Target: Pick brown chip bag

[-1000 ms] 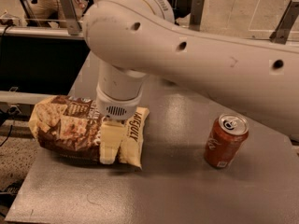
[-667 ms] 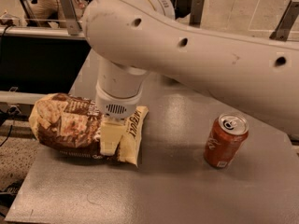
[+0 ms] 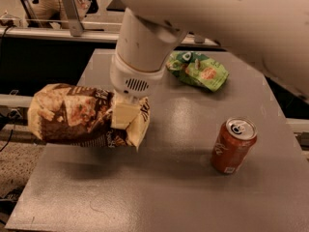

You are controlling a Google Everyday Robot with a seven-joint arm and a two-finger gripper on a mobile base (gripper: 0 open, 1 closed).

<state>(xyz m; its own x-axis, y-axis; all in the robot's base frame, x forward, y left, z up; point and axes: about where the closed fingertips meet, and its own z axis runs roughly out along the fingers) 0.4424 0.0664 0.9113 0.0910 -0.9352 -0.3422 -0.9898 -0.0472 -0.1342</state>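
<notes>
The brown chip bag (image 3: 72, 115) is a large crinkly dark-brown and cream bag held on its side at the table's left edge. It hangs a little above the table, with a shadow beneath it. My gripper (image 3: 124, 122) comes down from the big white arm and is shut on the bag's right end. One cream finger (image 3: 123, 114) shows pressed on the front of the bag; the other finger is hidden behind it.
A green snack bag (image 3: 198, 70) lies at the back of the grey table (image 3: 159, 197). An orange soda can (image 3: 233, 145) stands at the right. The white arm (image 3: 217, 13) spans the top of the view. A dark shelf and floor lie left of the table.
The arm has risen and the brown chip bag has come up off the table with it. The green snack bag now shows behind the arm.
</notes>
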